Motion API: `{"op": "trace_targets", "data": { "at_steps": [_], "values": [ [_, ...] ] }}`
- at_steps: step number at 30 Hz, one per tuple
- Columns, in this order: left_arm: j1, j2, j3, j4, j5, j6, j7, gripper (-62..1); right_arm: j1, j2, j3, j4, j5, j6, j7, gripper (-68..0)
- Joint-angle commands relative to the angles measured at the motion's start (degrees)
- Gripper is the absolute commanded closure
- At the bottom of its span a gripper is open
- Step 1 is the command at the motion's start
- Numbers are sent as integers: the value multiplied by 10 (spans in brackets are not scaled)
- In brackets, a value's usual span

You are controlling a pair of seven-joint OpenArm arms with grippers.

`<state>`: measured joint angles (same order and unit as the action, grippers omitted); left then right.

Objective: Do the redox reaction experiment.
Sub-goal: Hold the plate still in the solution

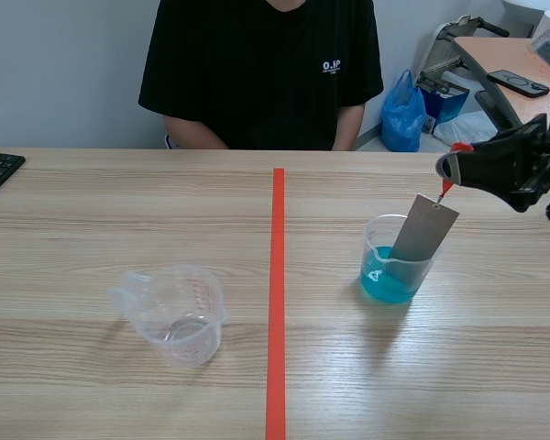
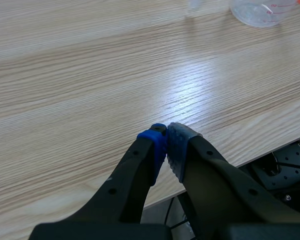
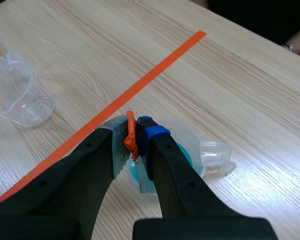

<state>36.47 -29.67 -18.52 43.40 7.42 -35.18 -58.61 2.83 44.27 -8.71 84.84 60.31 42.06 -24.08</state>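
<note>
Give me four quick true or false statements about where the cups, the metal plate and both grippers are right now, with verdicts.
1. The grey metal plate dips into the cup of blue liquid. True.
2. The right gripper clamps the plate itself. False: it is shut on the red tab above the plate.
3. The clear cup left of the tape holds blue liquid. False: it looks empty.
4. The left gripper is shut on nothing. True.
</note>
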Motion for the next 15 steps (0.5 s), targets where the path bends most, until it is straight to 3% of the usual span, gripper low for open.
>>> {"op": "trace_targets", "data": {
  "at_steps": [1,15],
  "values": [
    [0,0,-5,6,-8,-1,-10,-29,10,15,21,16,17,4,5,-15],
    [0,0,-5,6,-8,-1,-10,-29,10,32,93,71,95,4,-41,-15]
  ]
}}
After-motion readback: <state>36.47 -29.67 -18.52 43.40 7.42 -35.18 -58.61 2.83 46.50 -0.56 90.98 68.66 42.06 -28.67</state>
